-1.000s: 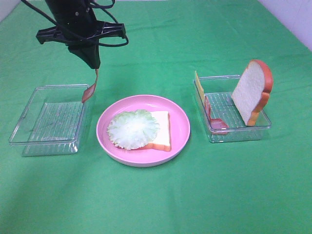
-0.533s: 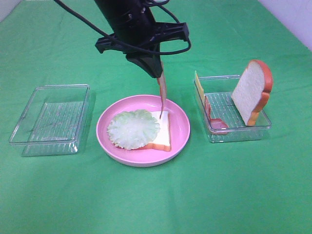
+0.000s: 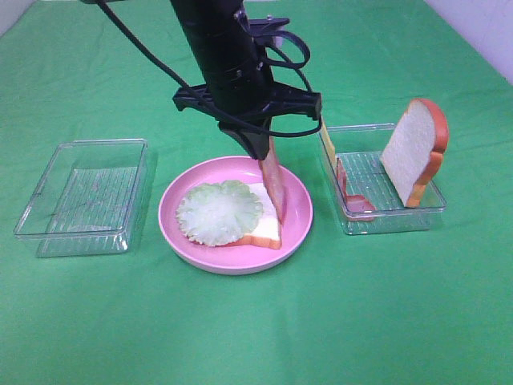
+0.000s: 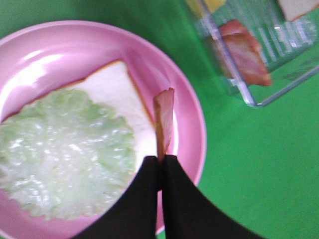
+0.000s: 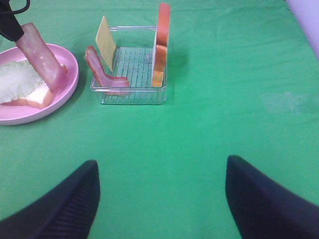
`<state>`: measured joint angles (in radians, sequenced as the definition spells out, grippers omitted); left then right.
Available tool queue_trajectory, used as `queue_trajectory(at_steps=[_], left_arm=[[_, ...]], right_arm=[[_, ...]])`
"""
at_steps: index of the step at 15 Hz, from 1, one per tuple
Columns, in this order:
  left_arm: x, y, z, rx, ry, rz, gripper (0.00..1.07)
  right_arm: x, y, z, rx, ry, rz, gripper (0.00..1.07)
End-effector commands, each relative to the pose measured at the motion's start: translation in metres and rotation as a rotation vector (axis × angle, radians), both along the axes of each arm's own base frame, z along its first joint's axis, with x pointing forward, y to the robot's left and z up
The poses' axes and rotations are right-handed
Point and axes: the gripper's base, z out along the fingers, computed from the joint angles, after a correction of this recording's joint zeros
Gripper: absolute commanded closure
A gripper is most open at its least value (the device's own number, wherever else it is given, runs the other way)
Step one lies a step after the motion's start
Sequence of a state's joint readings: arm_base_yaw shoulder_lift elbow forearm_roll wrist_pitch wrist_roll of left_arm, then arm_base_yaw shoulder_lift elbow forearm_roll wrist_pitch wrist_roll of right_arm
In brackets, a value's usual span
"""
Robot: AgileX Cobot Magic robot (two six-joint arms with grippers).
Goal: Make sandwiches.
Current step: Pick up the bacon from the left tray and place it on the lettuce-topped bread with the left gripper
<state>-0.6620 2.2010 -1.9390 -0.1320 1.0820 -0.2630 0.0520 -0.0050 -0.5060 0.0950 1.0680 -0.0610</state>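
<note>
Sandwich [image 3: 248,233] work is at the bacon layer. The left gripper [image 3: 260,154] is pressed together on the top end of a bacon strip [image 3: 274,183], which hangs nearly upright. Its lower end seems to rest on the bread slice [image 3: 263,196], beside the lettuce [image 3: 218,211], on the pink plate [image 3: 300,210].

The strip looks light, thin and bendy. An end pinch probably suits it, and it should fold flat if lowered sideways.

Near the plate, a clear tray [image 3: 393,218] holds a second bread slice [image 3: 413,156] standing on edge, a cheese slice [image 3: 326,140] and more bacon [image 3: 357,204]. On the plate's other side sits another tray [image 3: 80,192]. The right gripper [image 5: 162,199] hovers spread over the green tabletop [image 3: 321,321], holding nothing.
</note>
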Motion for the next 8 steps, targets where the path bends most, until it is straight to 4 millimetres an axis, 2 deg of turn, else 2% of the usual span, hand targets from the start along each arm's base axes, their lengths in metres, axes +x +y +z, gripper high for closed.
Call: queue_trajectory(at_steps=[1, 3, 6, 8], left_arm=[[0.002, 0.005, -0.018, 0.094, 0.026, 0.027, 1.07], [0.001, 0.006, -0.028, 0.123, 0.059, 0.023, 1.07], [0.0, 0.012, -0.031, 0.188, 0.084, 0.069, 1.07], [0.002, 0.022, -0.031, 0.292, 0.07, 0.104, 1.07]], right_arm=[[-0.002, 0.0, 0.0, -0.009, -0.022, -0.004, 0.39], [-0.002, 0.0, 0.0, -0.009, -0.022, -0.004, 0.39], [-0.002, 0.0, 0.0, -0.009, -0.022, -0.004, 0.39], [-0.002, 0.0, 0.0, -0.009, -0.022, -0.004, 0.39]])
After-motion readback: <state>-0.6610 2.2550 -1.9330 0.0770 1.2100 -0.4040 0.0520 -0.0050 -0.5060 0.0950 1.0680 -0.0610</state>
